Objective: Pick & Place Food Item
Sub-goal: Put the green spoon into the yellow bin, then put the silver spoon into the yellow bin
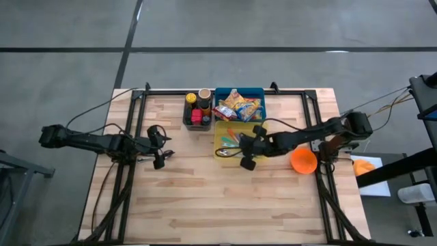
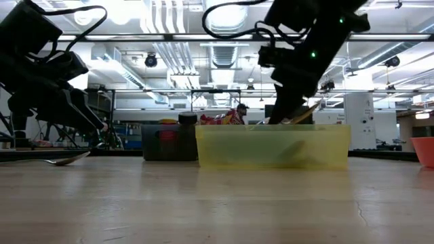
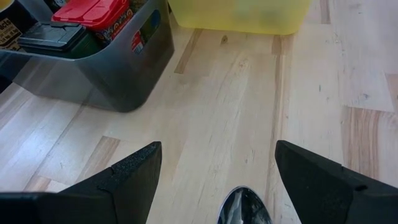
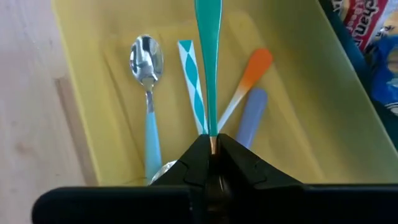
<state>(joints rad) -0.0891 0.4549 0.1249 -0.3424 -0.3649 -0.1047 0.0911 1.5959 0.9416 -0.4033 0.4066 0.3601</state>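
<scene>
- Orange bowl [image 1: 303,161]: near my table's right edge.
- Grey bin [image 3: 112,68]: red-lidded and black containers inside, beside the yellow tray.
- Spoon [image 2: 62,160]: lies on my wooden table [image 1: 205,198].

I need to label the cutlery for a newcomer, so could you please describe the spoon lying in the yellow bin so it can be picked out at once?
Find the yellow bin at the table's middle, in front of the blue snack bin. Among the utensils on its floor lies the spoon, at the outer edge of the group beside a teal-and-white striped handle. It alone has a shiny metal bowl on a light blue handle.
</scene>
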